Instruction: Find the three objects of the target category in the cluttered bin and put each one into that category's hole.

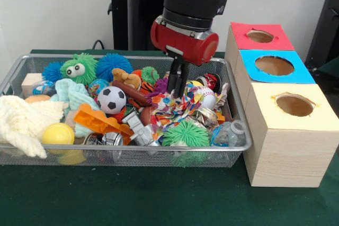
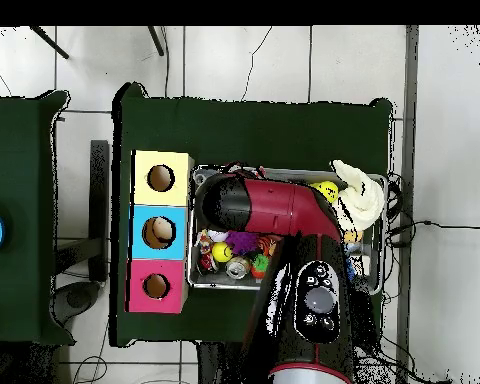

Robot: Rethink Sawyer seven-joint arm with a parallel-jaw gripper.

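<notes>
A wire mesh bin (image 1: 237, 110) is packed with toys: a soccer ball (image 1: 111, 99), a baseball (image 1: 206, 98), a green spiky ball (image 1: 185, 133), a yellow ball (image 1: 58, 133), an orange plastic toy (image 1: 100, 120) and a colourful rag toy (image 1: 177, 108). My gripper (image 1: 177, 87) reaches down into the middle of the bin, its tips at the rag toy, left of the baseball. Clutter hides the tips. Beside the bin stand three wooden boxes with holes, topped red (image 1: 259, 36), blue (image 1: 274, 66) and yellow (image 1: 294, 104). From overhead, the arm (image 2: 284, 210) covers most of the bin (image 2: 380, 285).
A white knitted cloth (image 1: 24, 123) drapes over the bin's left end and shows in the overhead view too (image 2: 359, 195). A green fuzzy toy with eyes (image 1: 78, 68), a blue spiky ball (image 1: 114, 63) and a plastic bottle (image 1: 230, 133) also lie inside. The table has a dark green cover (image 1: 159, 199).
</notes>
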